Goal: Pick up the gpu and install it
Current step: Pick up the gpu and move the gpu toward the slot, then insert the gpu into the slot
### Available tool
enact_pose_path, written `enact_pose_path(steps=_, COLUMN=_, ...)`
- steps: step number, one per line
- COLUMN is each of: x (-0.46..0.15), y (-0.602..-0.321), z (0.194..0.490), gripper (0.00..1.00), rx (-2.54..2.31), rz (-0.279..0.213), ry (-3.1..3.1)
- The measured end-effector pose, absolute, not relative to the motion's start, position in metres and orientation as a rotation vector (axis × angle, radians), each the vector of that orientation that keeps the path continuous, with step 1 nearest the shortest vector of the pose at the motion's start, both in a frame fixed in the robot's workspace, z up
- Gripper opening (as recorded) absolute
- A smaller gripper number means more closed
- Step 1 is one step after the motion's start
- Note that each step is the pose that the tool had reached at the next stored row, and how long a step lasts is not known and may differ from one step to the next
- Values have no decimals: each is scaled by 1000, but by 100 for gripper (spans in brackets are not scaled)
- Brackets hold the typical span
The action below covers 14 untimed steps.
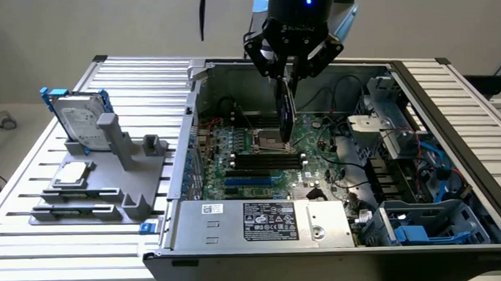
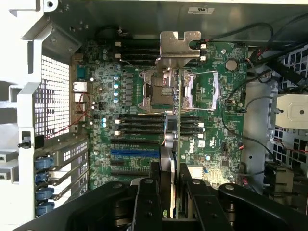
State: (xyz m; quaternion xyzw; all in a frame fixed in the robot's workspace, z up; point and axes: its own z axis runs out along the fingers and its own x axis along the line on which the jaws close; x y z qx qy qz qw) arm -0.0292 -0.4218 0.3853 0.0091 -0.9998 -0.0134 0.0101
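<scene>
1 gripper, its fingers clenched on the gpu, hangs over the open computer case. 1 gpu, gripped at one end and hanging edge-down inside the case, with its silver bracket at the far end. It is above the motherboard, beside the processor socket. Whether its lowest edge touches the board cannot be told. 1 case, lying on its side with the open face up, on a slatted metal table. Contents of the case: the green motherboard flat on the bottom, carrying the socket, a bank of black memory slots and 1 blue expansion slot; 1 silver power supply with a white label, along the wall nearest the exterior view; 1 metal drive cage on the exterior view's right; 1 blue plastic caddy in the near right corner; loose black, red and blue cables across the right half. 1 grey holder, on the table at the exterior view's left, just beside the case. Contents of the holder: 1 silver hard drive in a blue frame, standing upright at the back; 1 small square processor chip, lying flat in front of the drive.
</scene>
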Motion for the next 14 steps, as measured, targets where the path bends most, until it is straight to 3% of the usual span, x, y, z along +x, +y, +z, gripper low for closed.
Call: enact_pose_path(steps=14, x=-29, y=-422, z=383, gripper=26, rx=39, rz=-42, ry=-3113)
